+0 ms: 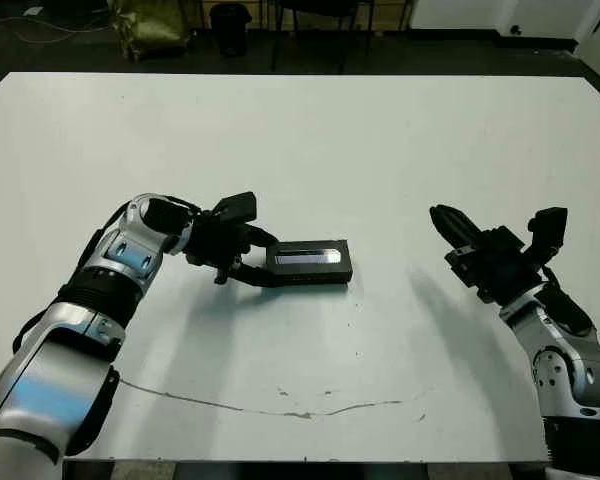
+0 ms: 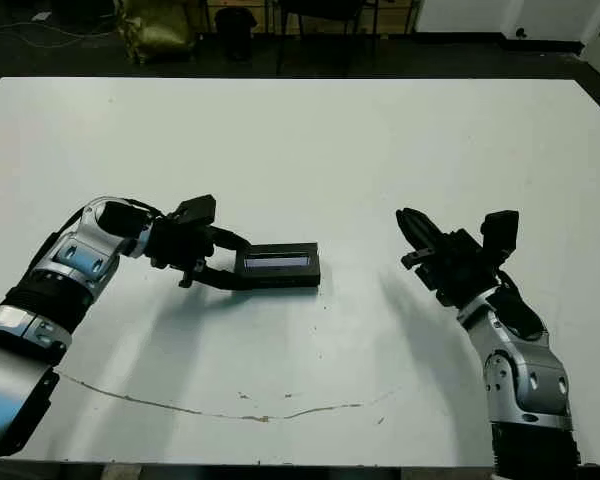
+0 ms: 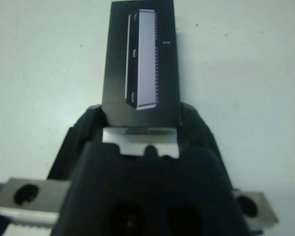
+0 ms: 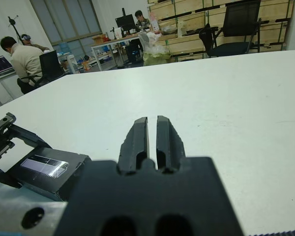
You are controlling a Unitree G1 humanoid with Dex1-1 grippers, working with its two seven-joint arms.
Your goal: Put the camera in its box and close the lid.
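The closed box, a thick black block with a bluish-grey glossy strip, lies flat on the white table left of centre. It looks like a closed black block. The camera is out of view. My left gripper (image 1: 264,258) is shut on the box's near left end, one finger on each long side; the left wrist view shows the box (image 3: 140,64) running away between the fingers. My right gripper (image 1: 436,213) hovers at the right, well apart from the box, shut with nothing in it; its pads (image 4: 137,137) nearly meet in the right wrist view.
A thin dark scratch line (image 1: 280,410) runs along the table near its front edge. Beyond the far edge stand chairs and a yellow-green bag (image 1: 150,25). In the right wrist view, people (image 4: 19,54) sit at desks far behind the table.
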